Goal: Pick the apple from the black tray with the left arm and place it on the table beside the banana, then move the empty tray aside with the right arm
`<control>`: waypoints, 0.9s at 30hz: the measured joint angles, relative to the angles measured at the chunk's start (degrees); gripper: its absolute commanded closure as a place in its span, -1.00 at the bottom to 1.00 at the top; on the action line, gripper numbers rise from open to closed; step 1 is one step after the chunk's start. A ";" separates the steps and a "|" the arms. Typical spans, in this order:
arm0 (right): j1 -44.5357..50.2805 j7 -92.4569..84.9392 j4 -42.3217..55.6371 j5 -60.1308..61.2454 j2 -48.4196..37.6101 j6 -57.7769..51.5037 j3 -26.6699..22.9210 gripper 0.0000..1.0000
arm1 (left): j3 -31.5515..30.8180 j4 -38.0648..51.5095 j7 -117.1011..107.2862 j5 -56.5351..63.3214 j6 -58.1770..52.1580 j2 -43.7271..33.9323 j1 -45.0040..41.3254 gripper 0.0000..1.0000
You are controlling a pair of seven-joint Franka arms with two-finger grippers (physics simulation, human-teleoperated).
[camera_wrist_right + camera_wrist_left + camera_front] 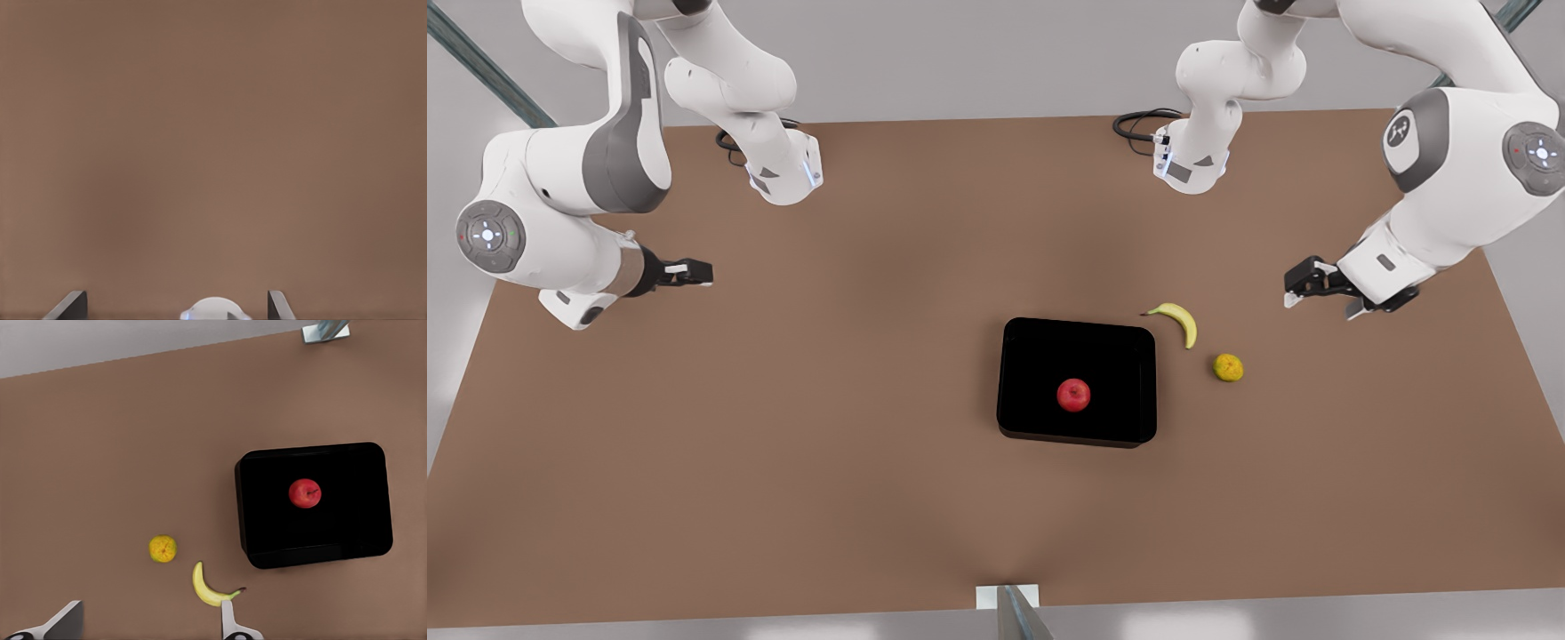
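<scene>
- Nearest the camera, bare brown table (pixel 783 498) spreads wide.
- Right gripper (pixel 692 272) hovers at the front view's left over bare tabletop, well apart from everything, fingers spread, holding nothing.
- Black tray (pixel 1040 356) lies near the middle; the apple (pixel 1073 395) sits inside it.
- Banana (pixel 1181 320) lies just beside the tray, the yellow-orange fruit (pixel 1228 367) near it.
- Left gripper (pixel 1316 298) hovers at the front view's right, near the banana, jaws wide, empty.
</scene>
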 measured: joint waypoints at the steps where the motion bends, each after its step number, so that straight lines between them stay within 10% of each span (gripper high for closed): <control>1: 0.06 -0.01 0.00 0.02 0.00 -0.05 0.02 -1.00 | -0.15 -0.15 0.06 0.13 0.10 0.01 0.12 -1.00; 10: 0.28 -0.09 0.00 0.07 0.00 -0.29 0.05 -1.00 | -1.16 0.22 -7.24 7.97 2.19 11.60 -35.20 -1.00; 27: 0.25 -0.19 0.00 0.07 0.00 -0.36 0.04 -1.00 | -0.56 -9.99 -31.69 6.07 24.32 21.19 -27.75 -1.00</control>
